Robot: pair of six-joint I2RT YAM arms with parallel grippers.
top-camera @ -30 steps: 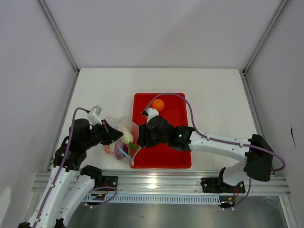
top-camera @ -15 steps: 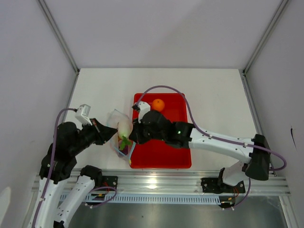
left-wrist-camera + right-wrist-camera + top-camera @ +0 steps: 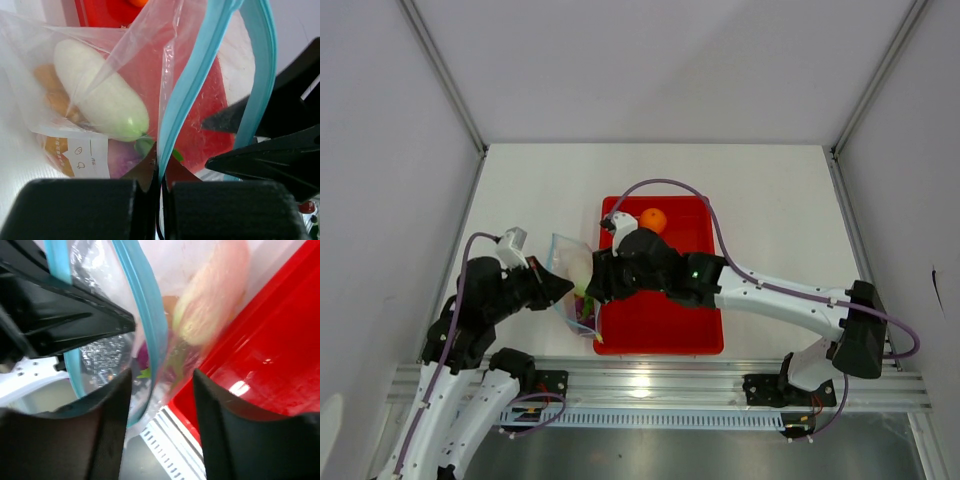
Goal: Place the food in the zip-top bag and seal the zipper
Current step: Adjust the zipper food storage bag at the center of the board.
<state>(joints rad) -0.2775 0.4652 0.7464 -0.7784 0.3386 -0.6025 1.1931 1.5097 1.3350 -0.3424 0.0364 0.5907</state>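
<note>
From above, the bag point(image 3: 572, 262) is held at the left edge of the tray point(image 3: 670, 325), between the two arms. The left end effector point(image 3: 564, 288) meets it from the left and the right end effector point(image 3: 592, 284) from the tray side. The right arm slants across the tray's near half. An orange point(image 3: 653, 220) sits alone near the tray's far edge. Open tabletop point(image 3: 770, 200) shows behind and to the right of the tray. Walls close it in on the left, right and far sides, and a metal rail point(image 3: 720, 385) runs along the near edge.

Left wrist: the left end effector point(image 3: 160, 184) is pressed together on the zipper point(image 3: 200, 80) — the blue strip rises from the pinch and loops open. Inside the bag point(image 3: 65, 40) lie the radish point(image 3: 100, 97), an orange-brown piece point(image 3: 50, 92) behind it, a purple piece point(image 3: 122, 162) below it and a printed card point(image 3: 80, 155). The right arm's black fingers point(image 3: 265, 157) crowd in from the right, close to the strip.

Right wrist: the right end effector point(image 3: 162, 385) is spread, with the zipper point(image 3: 145, 315) running down between its fingers — whether either finger touches it cannot be told. The radish point(image 3: 215, 295) shows blurred through the plastic, with the tray point(image 3: 270, 340) just beside it. The left arm's black fingers point(image 3: 70, 315) fill the left side.
</note>
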